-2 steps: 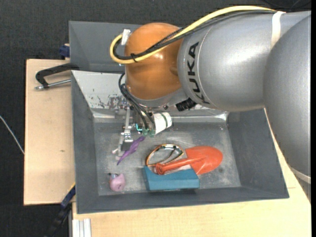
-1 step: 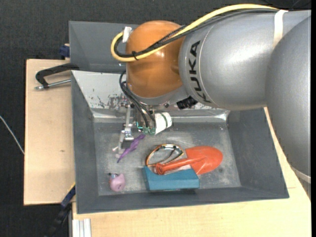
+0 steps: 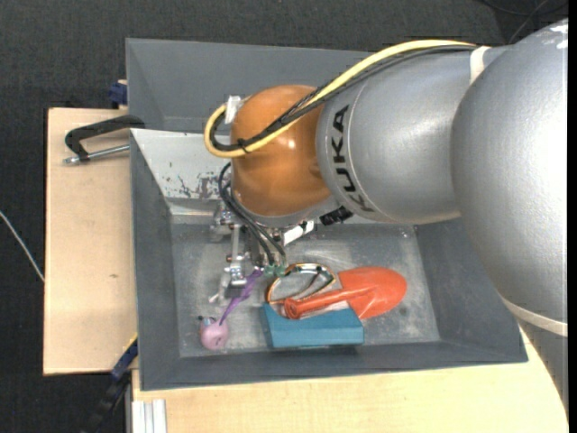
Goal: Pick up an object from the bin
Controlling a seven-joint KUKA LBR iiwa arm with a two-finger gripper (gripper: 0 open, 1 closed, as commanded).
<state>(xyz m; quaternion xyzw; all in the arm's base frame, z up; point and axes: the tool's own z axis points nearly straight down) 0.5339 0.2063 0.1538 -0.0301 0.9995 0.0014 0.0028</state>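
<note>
- Purple stick with a pink ball end (image 3: 226,313) lies low and left in the grey bin (image 3: 153,269), its upper end at the gripper (image 3: 236,276).
- Whether the gripper is open or has hold of anything cannot be told.
- Seemingly the grasp step; the next move needs a firm close, then a lift.

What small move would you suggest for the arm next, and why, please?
Probably lower the arm slightly: its tip sits at the upper end of the purple ball-ended stick at the lower left of the bin, apart from the blue block and orange-red spoon on the right, so the stick looks easiest to take.
</note>
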